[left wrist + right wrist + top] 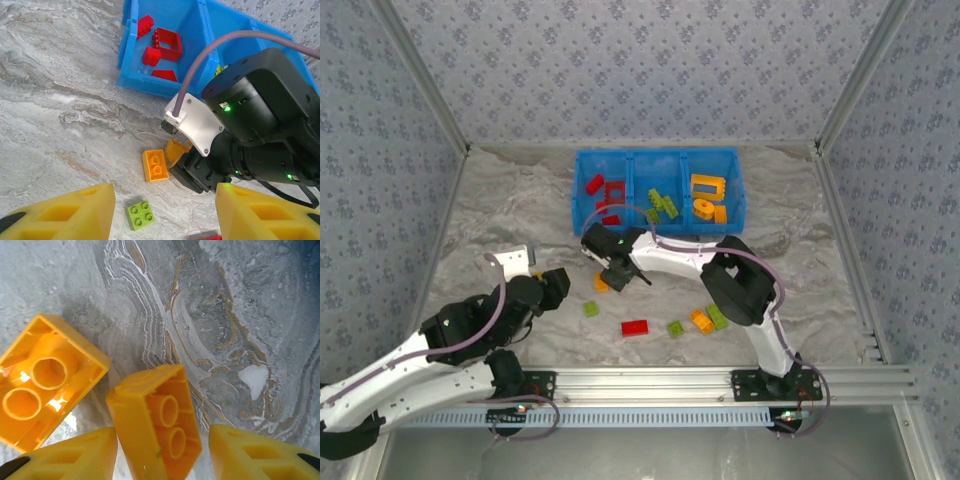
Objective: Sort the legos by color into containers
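Note:
The blue tray (578, 190) holds red legos (605, 195) in its left container, green legos (663, 205) in the middle one and orange legos (708, 195) in the right one. My right gripper (162, 450) is down on the table just in front of the tray. A tilted orange brick (155, 425) stands between its open fingers, against the left finger (75, 455) and apart from the right one. A second orange brick (45, 375) lies upside down beside it. My left gripper (165, 200) hovers open and empty near a green brick (140, 214).
Loose on the table in front lie a red brick (635, 327), a green one (675, 328), an orange one (701, 320) and another green one (718, 316). The right arm's wrist (260, 115) sits close ahead of my left gripper. Patterned walls enclose the table.

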Tool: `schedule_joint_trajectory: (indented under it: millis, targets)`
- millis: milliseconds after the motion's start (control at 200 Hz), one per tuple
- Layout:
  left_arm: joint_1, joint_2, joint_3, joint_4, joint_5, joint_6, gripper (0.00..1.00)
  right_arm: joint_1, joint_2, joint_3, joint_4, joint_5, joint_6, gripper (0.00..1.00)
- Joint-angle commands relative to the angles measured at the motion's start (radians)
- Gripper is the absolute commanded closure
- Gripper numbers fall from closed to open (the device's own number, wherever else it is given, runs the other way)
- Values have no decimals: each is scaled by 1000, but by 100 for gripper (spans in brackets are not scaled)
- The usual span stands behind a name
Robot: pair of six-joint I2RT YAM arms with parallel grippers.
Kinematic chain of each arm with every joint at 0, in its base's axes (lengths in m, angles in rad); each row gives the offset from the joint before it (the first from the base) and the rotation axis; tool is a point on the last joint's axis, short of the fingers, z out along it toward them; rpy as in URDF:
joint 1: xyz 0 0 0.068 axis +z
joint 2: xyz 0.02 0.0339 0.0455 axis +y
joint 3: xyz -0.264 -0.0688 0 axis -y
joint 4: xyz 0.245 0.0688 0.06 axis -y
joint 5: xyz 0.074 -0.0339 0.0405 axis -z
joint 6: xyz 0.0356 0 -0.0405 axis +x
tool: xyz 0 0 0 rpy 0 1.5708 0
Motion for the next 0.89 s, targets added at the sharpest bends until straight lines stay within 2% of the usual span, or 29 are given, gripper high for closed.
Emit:
schedule_joint_trajectory:
  millis: [0,105,270,385,515,620,725,889]
  targets:
    - [-9,4,21,8,-12,10,44,-9,31,47,-37,-18,-17,50]
    - [-9,10,18,19,-2,13,44,-11,36,58,-35,-23,-12,55]
    - [-9,32,24,47,17,34,43,-17,-12,36,-18,-4,11,71]
    - [-9,81,42,107,78,96,43,-27,-146,-41,11,12,51,75]
    - [-9,204,101,202,164,164,43,-83,-385,-174,44,2,117,76]
    - [-11,304,133,286,223,202,43,-175,-559,-265,46,-30,169,76]
    - [-12,404,163,385,268,224,43,-323,-689,-334,51,-72,214,75]
    - [-25,576,244,489,329,249,44,-590,-707,-367,103,-204,267,75]
